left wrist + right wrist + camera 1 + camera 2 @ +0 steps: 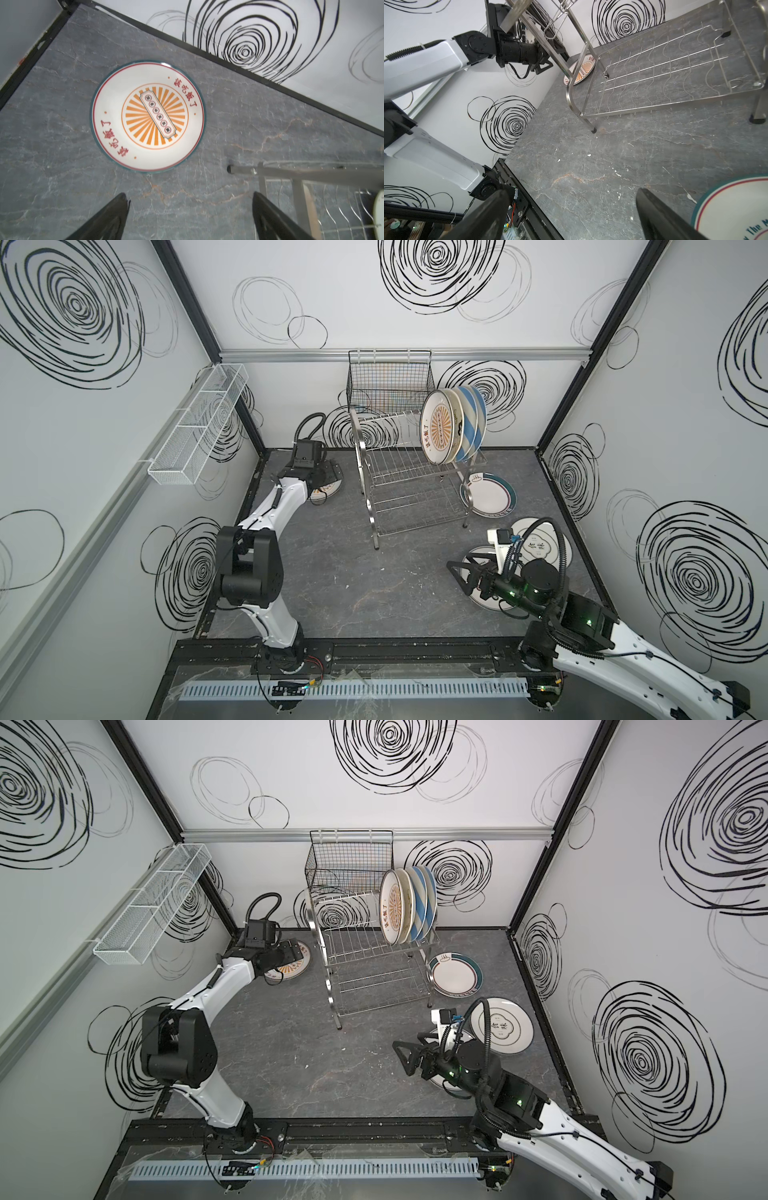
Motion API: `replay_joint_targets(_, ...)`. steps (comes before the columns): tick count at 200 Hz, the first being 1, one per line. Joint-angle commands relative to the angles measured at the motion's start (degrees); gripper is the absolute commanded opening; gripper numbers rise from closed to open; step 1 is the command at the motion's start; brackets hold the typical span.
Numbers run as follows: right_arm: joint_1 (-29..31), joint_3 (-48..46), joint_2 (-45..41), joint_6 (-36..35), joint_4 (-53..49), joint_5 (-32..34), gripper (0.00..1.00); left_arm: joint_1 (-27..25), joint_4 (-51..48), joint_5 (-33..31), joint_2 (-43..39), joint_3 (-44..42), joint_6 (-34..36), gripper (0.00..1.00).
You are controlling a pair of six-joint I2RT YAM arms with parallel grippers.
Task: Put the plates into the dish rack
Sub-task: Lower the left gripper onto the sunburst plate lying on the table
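Note:
The steel dish rack (pixel 405 489) stands at the back centre of the table. Several plates stand upright in its upper tier at the right, an orange sunburst plate (pixel 439 427) in front and blue-striped plates (pixel 473 418) behind. My left gripper (pixel 189 197) hovers open above a second orange sunburst plate (pixel 148 116) lying flat left of the rack. My right gripper (pixel 572 192) is open and empty, well above the table beside a teal-edged plate (pixel 733 207). A teal-rimmed plate (pixel 492 499) and a whitish plate (pixel 544 547) lie flat at the right.
A black wire basket (pixel 388 381) hangs on the back wall behind the rack. A long white mesh tray (pixel 199 427) is fixed to the left wall. The rack's tube leg (pixel 291 171) lies close to my left gripper. A black rail (pixel 374 651) borders the table front.

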Motion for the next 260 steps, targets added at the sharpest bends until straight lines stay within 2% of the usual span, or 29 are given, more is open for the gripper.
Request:
replay_joint_targets(1, 0.4, -0.1, 1.1, 0.1, 0.9, -0.7, 1.00, 0.6, 0.2, -0.4, 3.8, 3.5, 1.8, 0.96)
replay_joint_targets(71, 0.4, 0.7, 4.7, -1.2, 1.7, -0.5, 1.00, 1.7, 0.5, 2.5, 16.1, 10.0, 1.4, 0.96)
replay_joint_targets(98, 0.5, -0.3, 5.3, -1.0, 2.8, -1.3, 1.00, 2.1, 2.0, 2.4, 17.4, 10.4, 2.1, 0.96)
replay_joint_targets(126, 0.5, -1.4, 5.2, -0.1, 3.7, -1.6, 1.00, 3.8, 4.7, 6.2, 19.5, 9.9, 2.2, 0.96)
replay_joint_targets(205, 0.5, -0.7, 2.4, 1.3, 1.4, -1.3, 1.00, 5.3, 3.9, 6.1, 24.8, 11.1, 1.1, 0.96)
replay_joint_targets(260, 0.4, 1.5, -0.5, 1.9, -2.2, 0.1, 1.00, 4.3, 0.9, 4.3, 25.8, 11.3, 1.7, 0.96)
